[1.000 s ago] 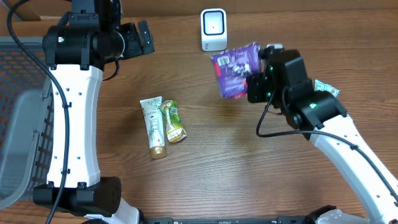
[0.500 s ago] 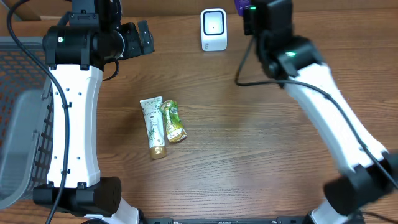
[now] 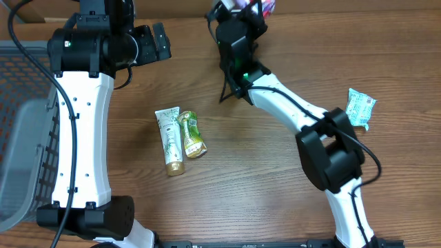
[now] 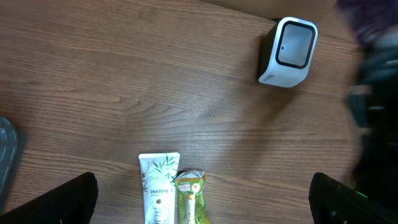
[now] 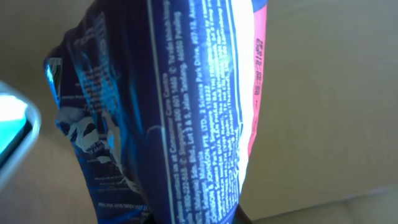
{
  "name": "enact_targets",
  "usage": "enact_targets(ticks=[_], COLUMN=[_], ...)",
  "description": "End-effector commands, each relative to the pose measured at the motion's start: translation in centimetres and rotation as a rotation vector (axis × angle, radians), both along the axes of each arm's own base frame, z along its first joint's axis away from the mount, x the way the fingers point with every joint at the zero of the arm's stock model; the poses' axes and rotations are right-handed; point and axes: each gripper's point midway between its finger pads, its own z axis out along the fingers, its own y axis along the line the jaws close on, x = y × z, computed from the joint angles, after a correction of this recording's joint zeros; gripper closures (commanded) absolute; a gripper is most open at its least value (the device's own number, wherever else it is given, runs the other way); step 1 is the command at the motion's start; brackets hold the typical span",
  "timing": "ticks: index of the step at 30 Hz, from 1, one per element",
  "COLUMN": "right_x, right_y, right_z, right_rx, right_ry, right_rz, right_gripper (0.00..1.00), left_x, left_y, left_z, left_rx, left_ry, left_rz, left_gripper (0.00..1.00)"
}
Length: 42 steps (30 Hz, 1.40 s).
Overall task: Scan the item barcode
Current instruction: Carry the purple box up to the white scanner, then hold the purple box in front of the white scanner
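1. Overhead: the right gripper [image 3: 242, 9] reaches to the far edge of the table [image 3: 275, 179], clamped on the purple packet [image 3: 267, 5], which pokes out at the top edge of the view. Its arm covers the spot below it. The left gripper [image 3: 160, 40] hangs at the far left with its jaws wide apart and nothing between them. A white tube [image 3: 170, 141] and a green tube [image 3: 193, 134] lie touching side by side at mid-table. A teal packet [image 3: 360, 108] lies well apart at the right, and a basket [image 3: 21, 138] stands at the left edge.
2. Left wrist: the two dark fingers [image 4: 62, 202] sit in the bottom corners, spread wide. The scanner [image 4: 287, 51] stands upright at the far side, its window facing the camera. Just to its right are a dark blur and a purple blur, too smeared to make out.
3. Right wrist: the purple packet fills the view, close up, its small white print running lengthwise, with a white and red strip along its right edge. The fingertips just show at the bottom edge.
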Motion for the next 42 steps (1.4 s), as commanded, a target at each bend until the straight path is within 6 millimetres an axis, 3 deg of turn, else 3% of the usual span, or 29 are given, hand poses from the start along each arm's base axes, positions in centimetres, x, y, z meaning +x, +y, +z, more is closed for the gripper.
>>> enact_targets(ticks=[1,11,20,25,42], right_x=[0.5,1.3,2.2,2.9,3.3], right_y=[-0.9,0.0,-1.1,-2.0,-1.2], right_z=[-1.5,-2.5,-2.7,-1.0,-2.7], right_rx=[-0.204,-0.209,-0.205,-0.141,-0.127], right_ry=[0.09,0.097,0.098,-0.012,0.013], right_rz=[-0.037,0.038,0.045,0.025,0.071], right_gripper=[0.96,0.96,0.96,0.96,0.96], left_x=[0.1,0.1,0.1,0.1,0.1], left_y=[-0.4,-0.4,-0.4,-0.4,-0.4], left_z=[0.3,0.3,0.3,0.3,0.3], left_rx=[0.005,0.005,0.005,0.005,0.005], left_ry=[-0.01,-0.01,-0.01,-0.01,-0.01], left_rz=[-0.027,-0.027,-0.027,-0.027,-0.027], left_gripper=[0.0,0.0,0.0,0.0,0.01])
